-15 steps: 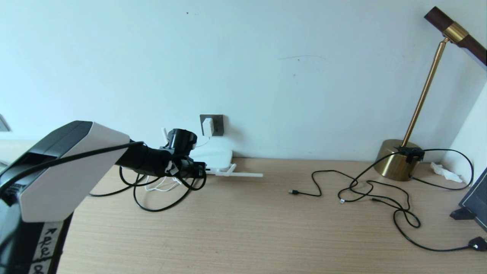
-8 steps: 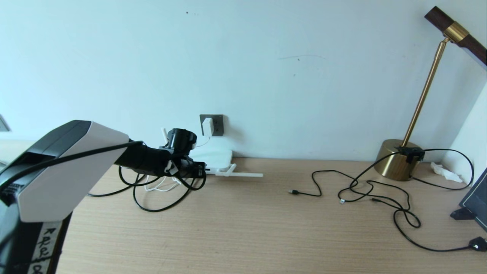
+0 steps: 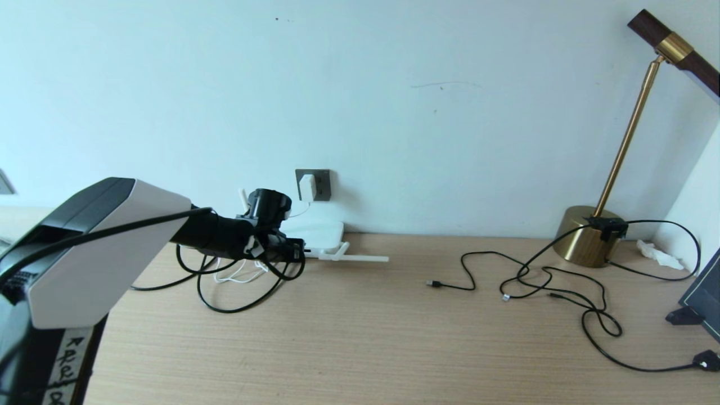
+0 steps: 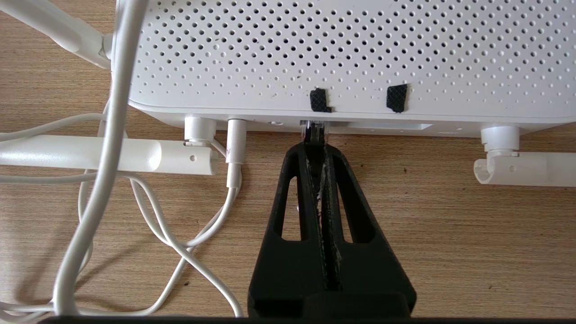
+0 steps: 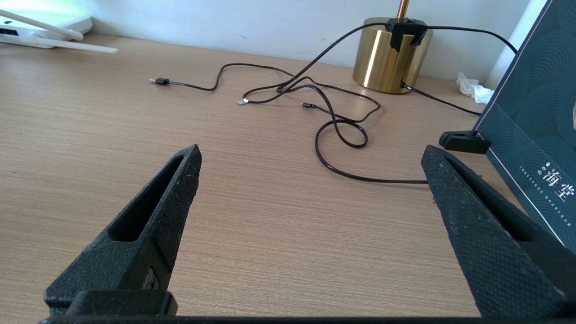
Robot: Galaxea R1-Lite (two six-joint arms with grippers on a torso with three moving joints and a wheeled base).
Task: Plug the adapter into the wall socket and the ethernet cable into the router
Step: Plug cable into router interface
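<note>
Left gripper point(image 4: 316, 135): pinched on ethernet cable point(image 3: 236, 306) plug, held at router point(image 4: 342, 58) port for seating | adapter point(image 3: 307, 187): already in wall socket point(image 3: 322, 185) | right gripper point(image 5: 310, 157): spread, parked over table point(image 5: 270, 252)

no visible change between pictures

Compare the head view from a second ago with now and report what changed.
Nothing visibly changed. The left end effector stays shut at the router's port edge, with a clear plug at its tips; the adapter sits in the wall socket, and the right end effector hangs open over the table. The cables lie as they did.
</note>
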